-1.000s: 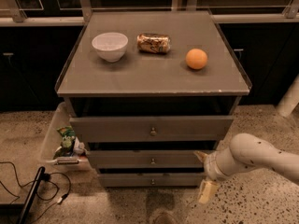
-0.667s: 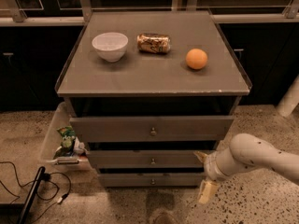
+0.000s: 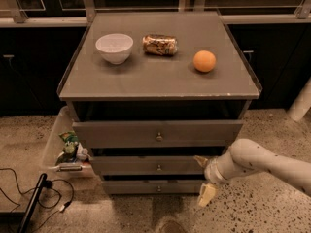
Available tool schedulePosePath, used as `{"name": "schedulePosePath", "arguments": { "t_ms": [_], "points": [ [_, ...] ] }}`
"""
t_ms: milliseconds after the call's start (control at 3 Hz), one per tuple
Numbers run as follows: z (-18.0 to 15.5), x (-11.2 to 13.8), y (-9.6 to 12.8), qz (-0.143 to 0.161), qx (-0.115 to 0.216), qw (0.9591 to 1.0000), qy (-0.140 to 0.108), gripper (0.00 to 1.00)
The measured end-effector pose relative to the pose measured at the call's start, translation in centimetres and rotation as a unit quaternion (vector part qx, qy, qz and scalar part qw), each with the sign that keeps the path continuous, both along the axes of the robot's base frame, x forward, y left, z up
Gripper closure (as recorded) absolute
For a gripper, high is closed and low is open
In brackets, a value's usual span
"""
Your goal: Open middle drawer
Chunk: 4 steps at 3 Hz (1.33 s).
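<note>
The grey cabinet [image 3: 160, 84] has three drawer fronts, one above the other. The middle drawer [image 3: 126, 165] is the second front, flat and grey, with a small round metal knob [image 3: 159, 168] at its centre. It sits flush between the taller top front [image 3: 116, 133] and the thin bottom front [image 3: 131, 187]. My gripper [image 3: 203, 178] is at the right end of the middle drawer, right of the knob. Its two pale fingers [image 3: 206, 195] are spread apart and hold nothing. The white arm [image 3: 262, 164] comes in from the right.
On the cabinet top stand a white bowl [image 3: 114, 47], a lying can [image 3: 160, 45] and an orange [image 3: 204, 61]. A clear bin [image 3: 54, 144] with trash stands left of the drawers. Cables [image 3: 19, 178] and a black bar [image 3: 31, 203] lie on the floor at the left.
My gripper has edged slightly left toward the drawer fronts. The drawers and the things on top have not moved.
</note>
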<state>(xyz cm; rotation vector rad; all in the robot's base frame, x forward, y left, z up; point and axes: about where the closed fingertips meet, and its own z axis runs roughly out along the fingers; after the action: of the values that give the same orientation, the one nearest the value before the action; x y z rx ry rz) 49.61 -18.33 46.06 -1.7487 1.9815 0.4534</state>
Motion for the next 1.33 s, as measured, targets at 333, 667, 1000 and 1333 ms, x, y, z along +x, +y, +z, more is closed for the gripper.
{"name": "schedulePosePath", "arguments": {
  "t_ms": [333,667,1000,1333],
  "points": [
    [-1.9,2.3,1.0,0.016,0.014,0.9992,-0.034,0.0],
    [-3.5,4.3,1.8,0.031,0.021,0.9974,-0.062,0.0],
    [-4.5,6.4,1.6,0.036,0.022,0.9954,-0.085,0.0],
    [-5.2,8.1,0.9,0.036,0.02,0.9941,-0.1,0.0]
  ]
}}
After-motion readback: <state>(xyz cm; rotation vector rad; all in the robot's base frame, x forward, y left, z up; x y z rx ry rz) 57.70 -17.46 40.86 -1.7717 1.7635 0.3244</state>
